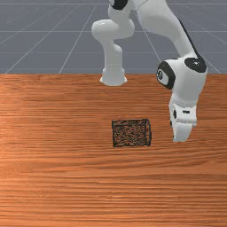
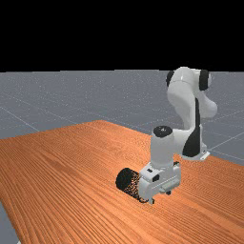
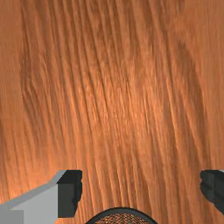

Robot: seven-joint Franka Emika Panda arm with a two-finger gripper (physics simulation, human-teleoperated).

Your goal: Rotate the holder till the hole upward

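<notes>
Mesh holder [image 1: 131, 133] lay on its side.
Fingers [image 3: 70, 193] stood wide apart; an off-centre push risked rolling it away.

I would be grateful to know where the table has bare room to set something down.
On the table, bare wood runs from the mesh holder to the front view's left and bottom edges. Toward the front view's right, the end effector crowds the holder.

White arm [image 2: 183, 97] bent; hand [image 2: 160, 196] low over wooden table [image 2: 71, 167], partly hiding black mesh holder [image 2: 126, 180] on side
</notes>
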